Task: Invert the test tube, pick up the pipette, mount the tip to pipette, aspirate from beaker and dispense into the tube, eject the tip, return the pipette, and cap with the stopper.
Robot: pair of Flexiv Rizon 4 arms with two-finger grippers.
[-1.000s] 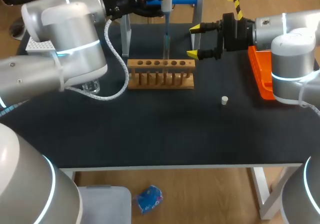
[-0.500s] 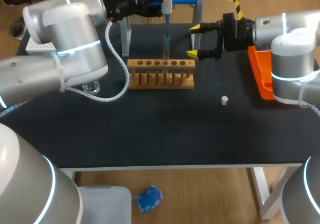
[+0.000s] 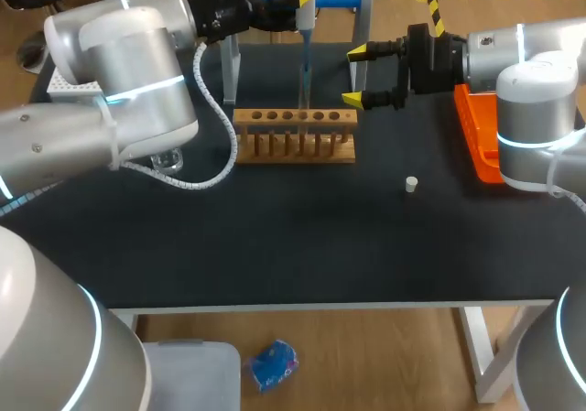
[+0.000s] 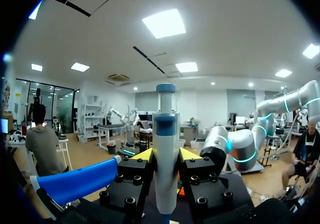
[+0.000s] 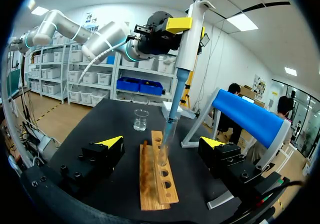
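Dispensing looks to be the step in hand. The left gripper (image 4: 166,156) is clamped on the white-and-blue plastic pipette (image 5: 187,34) and holds it upright over the slotted wooden rack (image 3: 293,146), which stands at twelve o'clock from the middle of the black tabletop (image 3: 293,246). The pipette's slim tip appears to enter the mouth of the clear glass test tube (image 5: 163,151) standing in the rack. The right gripper (image 3: 357,76) hangs at two o'clock from the rack with its fingers wide apart, holding nothing. The small white stopper (image 3: 411,184) lies at four o'clock from the rack, well apart from it. The clear glass beaker (image 3: 167,161) sits at eight o'clock, half hidden under the left arm.

Nothing steadies the tube. A tip off centre could catch its rim and tilt it, or spill liquid down the outside. A tip rubbing the glass might lift the tube on withdrawal. The coiled white cable (image 3: 215,109) hangs near the rack's end and could snag it.
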